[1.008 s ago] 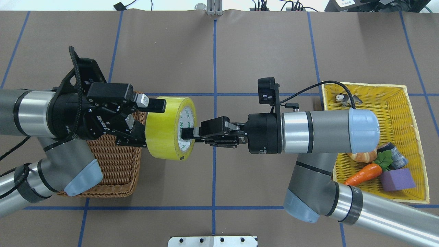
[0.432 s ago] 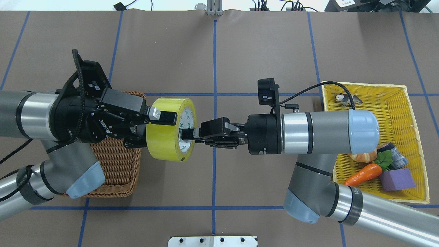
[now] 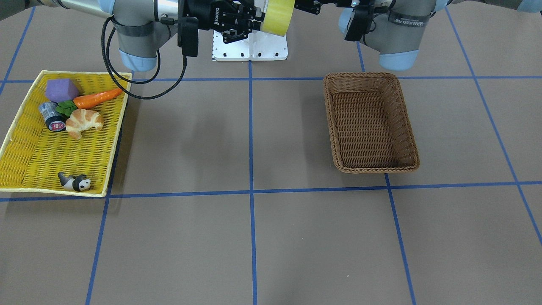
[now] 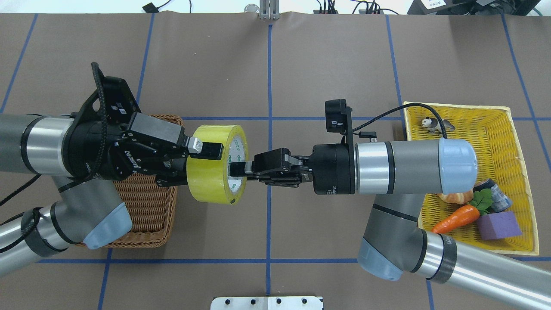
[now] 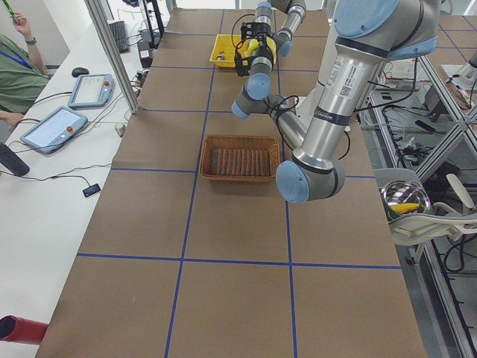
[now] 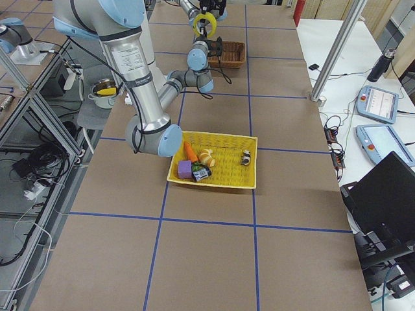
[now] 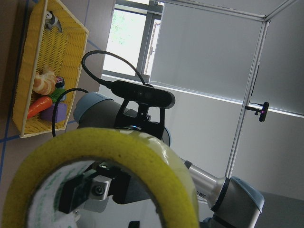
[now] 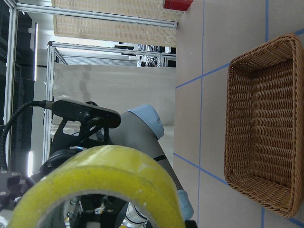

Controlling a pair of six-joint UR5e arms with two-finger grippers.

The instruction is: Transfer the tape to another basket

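Since a second ago my left gripper [image 4: 201, 165] has gone from spread wide beside the tape [image 4: 211, 183] to drawn in against it; the roll itself has barely shifted. One left finger now lies across the yellow outer band. The other is hidden behind the roll, so I judge rather than see that this gripper has no firm hold yet. My right gripper [image 4: 238, 168] is nearly closed, pinching the roll's wall with a finger reaching into the whitish core.

As for progress, the tape is out of the yellow tray [image 4: 490, 137] and hangs in the air between my two grippers, above the table [image 4: 301, 64]. In the overhead view it sits just past the right side of the basket [image 3: 377, 170]. It is not in the basket yet. This looks like the middle of a hand-over. What is left, I reckon, is for the left gripper to finish closing and the right gripper to let go and back out of the core. The left arm must then carry the roll over the basket and set it down inside.

Both forearms lie roughly level and point at each other along one line, wrists facing. My left wrist and gripper body hang above the basket's end nearest my right arm, and my right elbow is bent back over the yellow tray.
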